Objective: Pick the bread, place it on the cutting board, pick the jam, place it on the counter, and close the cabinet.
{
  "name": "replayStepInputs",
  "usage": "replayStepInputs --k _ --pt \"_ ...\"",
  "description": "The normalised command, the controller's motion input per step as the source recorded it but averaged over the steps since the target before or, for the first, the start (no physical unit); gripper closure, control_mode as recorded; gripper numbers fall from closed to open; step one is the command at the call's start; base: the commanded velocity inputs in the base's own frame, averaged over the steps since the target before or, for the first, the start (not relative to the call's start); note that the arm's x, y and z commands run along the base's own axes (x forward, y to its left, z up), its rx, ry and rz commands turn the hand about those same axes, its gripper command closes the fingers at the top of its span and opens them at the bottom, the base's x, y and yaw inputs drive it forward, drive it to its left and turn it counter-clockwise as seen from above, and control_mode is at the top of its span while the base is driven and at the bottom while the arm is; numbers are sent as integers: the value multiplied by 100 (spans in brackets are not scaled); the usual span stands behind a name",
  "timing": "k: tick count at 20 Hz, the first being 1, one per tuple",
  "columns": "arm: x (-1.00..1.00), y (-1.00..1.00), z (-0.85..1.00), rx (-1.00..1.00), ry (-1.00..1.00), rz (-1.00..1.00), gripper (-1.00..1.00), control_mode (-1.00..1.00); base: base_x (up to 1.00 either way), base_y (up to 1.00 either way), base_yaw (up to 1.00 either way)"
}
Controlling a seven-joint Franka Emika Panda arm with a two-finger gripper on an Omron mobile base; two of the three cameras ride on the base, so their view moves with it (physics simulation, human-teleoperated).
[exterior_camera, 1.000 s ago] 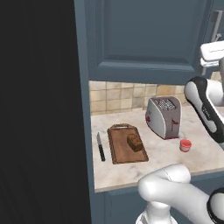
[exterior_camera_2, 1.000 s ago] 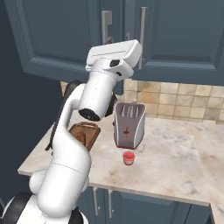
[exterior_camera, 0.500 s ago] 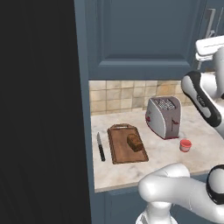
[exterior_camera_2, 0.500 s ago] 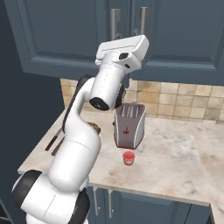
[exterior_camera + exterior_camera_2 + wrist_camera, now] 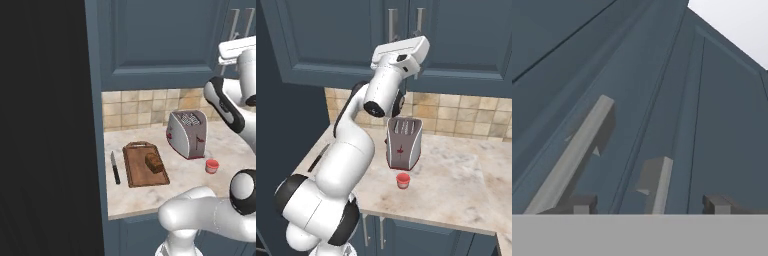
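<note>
The bread (image 5: pixel 154 162) lies on the dark cutting board (image 5: pixel 136 170). On the marbled counter (image 5: pixel 456 185) the red jam (image 5: pixel 402 180) stands in front of the toaster. My arm is raised to the cabinet (image 5: pixel 336 40), whose panelled door still stands slightly ajar. My gripper (image 5: pixel 649 205) points at the doors from close up, open, its fingertips (image 5: pixel 582 204) wide apart. The short end of one grey handle (image 5: pixel 659 182) shows between them, untouched. The long bar handle (image 5: pixel 572 155) runs off to the left.
A silver toaster (image 5: pixel 187 132) stands at the back of the counter, right of the board. A black-handled knife (image 5: pixel 115 167) lies left of the board. A tall dark panel (image 5: pixel 92 125) walls off the left side. Tiled backsplash (image 5: pixel 456 117) runs under the cabinets.
My hand has swung right and slightly up along the cabinet fronts, towards the pair of handles. The bread, the jam and the toaster have stayed put.
</note>
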Motion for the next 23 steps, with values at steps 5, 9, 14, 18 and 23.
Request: replayStepInputs --k 5,9,14,18,23 --pt "41 0 0 1 6 -3 -100 -100 0 0 0" --pt "41 0 0 0 5 -2 -100 -100 0 0 0" --pt "42 0 0 0 4 -2 -100 -100 0 0 0" --pt "43 0 0 0 4 -1 -100 -100 0 0 0" --pt "44 0 0 0 5 0 -100 -100 0 0 0"
